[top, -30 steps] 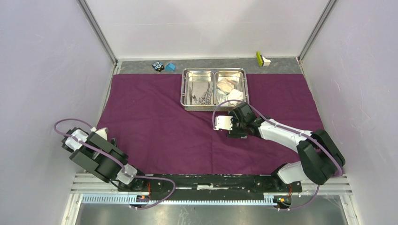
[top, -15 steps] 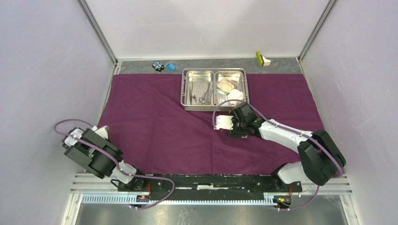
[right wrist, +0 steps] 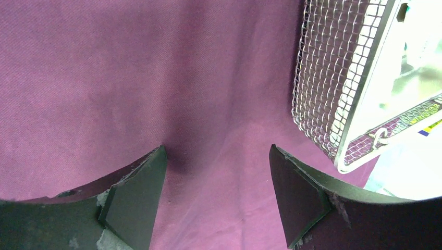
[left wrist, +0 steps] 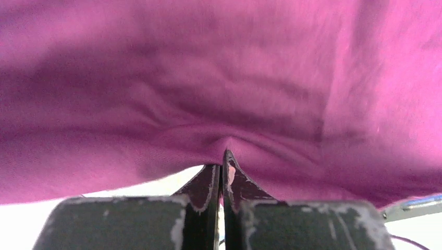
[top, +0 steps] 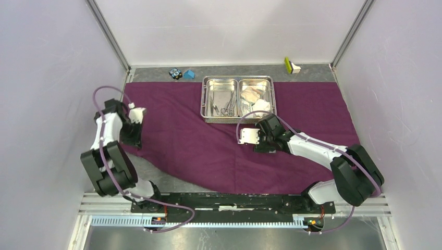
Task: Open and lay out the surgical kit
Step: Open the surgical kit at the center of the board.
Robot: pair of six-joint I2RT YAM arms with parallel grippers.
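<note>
From above, the purple cloth wrap lies spread over most of the table, its near-left corner gathered inward so that a wedge of grey surface shows beside the left arm. The steel tray sits on the cloth at the far middle, slim forceps in its left compartment and white gauze wads in its right (the smaller instruments are too fine to tell apart). The left hand stands over the cloth's left edge, its arm folded up from the base and reaching toward the far side. The right hand hovers low over the cloth just in front of the tray, its arm stretched across from the right. At the left wrist, the fingers are pressed together on a pinched ridge of the purple fabric, which fills the view in soft creases. At the right wrist, the two dark fingers stand wide apart with only smooth cloth between them. The tray's mesh wall rises at the upper right. Whether the tips touch the cloth cannot be told.
</note>
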